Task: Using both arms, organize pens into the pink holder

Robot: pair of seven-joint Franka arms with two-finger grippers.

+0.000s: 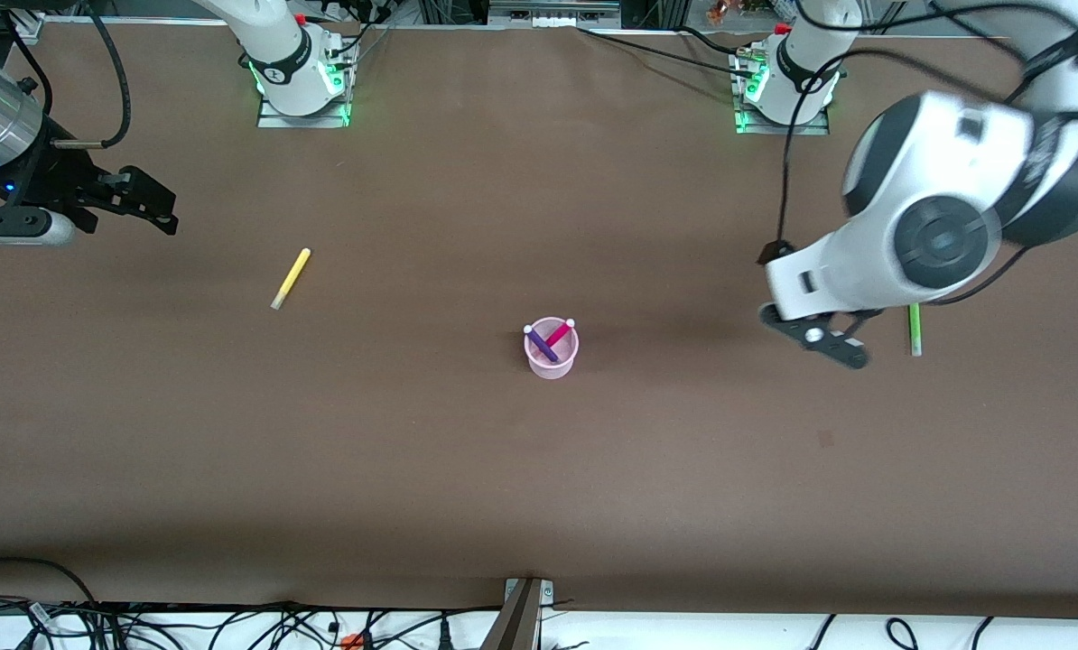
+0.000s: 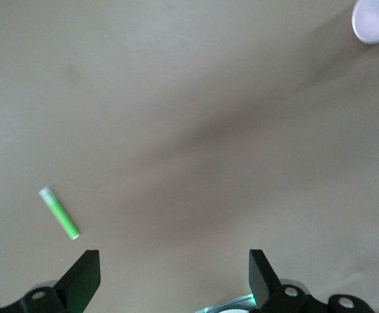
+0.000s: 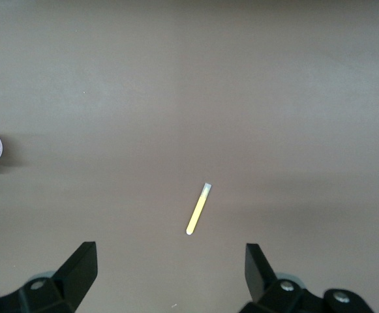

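Pink holder [image 1: 552, 348] translucent, I log purple pen [image 1: 541, 344] and magenta pen [image 1: 559, 333] crossed inside, yellow pen [image 1: 291, 278] and green pen [image 1: 914, 329] flat on table, left gripper [image 2: 173, 279] and right gripper [image 3: 169, 274] both spread, empty.

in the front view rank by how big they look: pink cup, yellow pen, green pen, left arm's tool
1. Left arm's black two-finger tool, though it is raised toward the camera, which inflates it.
2. Round pale-pink translucent plastic cup.
3. Slim yellow marker pen and slim bright green marker pen: too alike to rank; the arm partly hides the green one.

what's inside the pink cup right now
Two pens stand crossed in the small translucent pale-pink plastic cup: a dark purple one and a magenta pink one. Their lower ends show only dimly through the wall.
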